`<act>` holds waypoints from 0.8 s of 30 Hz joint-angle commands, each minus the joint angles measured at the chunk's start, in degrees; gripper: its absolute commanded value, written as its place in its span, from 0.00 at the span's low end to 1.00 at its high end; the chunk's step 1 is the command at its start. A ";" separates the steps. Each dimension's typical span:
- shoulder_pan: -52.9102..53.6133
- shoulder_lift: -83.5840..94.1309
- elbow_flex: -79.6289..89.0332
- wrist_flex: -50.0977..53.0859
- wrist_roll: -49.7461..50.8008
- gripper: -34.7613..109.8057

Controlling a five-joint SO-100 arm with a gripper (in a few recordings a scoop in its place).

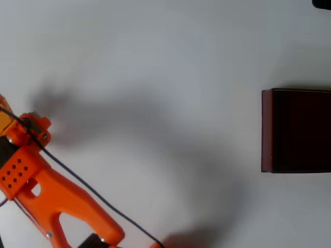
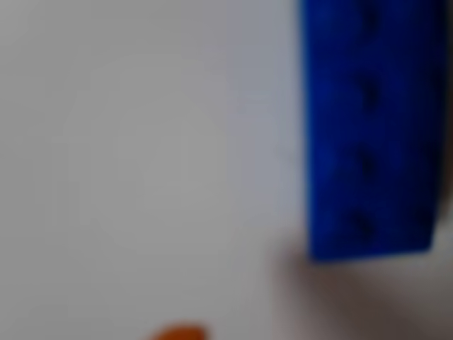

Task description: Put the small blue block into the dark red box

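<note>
The small blue block point(image 2: 368, 134) looms large and blurred at the right of the wrist view, lying on the white table very close below the camera. An orange fingertip point(image 2: 177, 333) pokes in at the bottom edge, left of the block and apart from it. In the overhead view my orange gripper point(image 1: 35, 128) points down at the far left of the table; its jaws are hidden beneath the wrist. The dark red box point(image 1: 297, 130) stands at the right edge, far from the gripper, its dark inside facing up.
The orange arm point(image 1: 57, 196) runs from the lower left with a thin dark cable point(image 1: 93, 188) along it. A wide stretch of bare white table point(image 1: 165, 77) lies between the arm and the box.
</note>
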 commanded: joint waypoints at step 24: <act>0.00 -26.98 -43.86 16.70 -1.58 0.25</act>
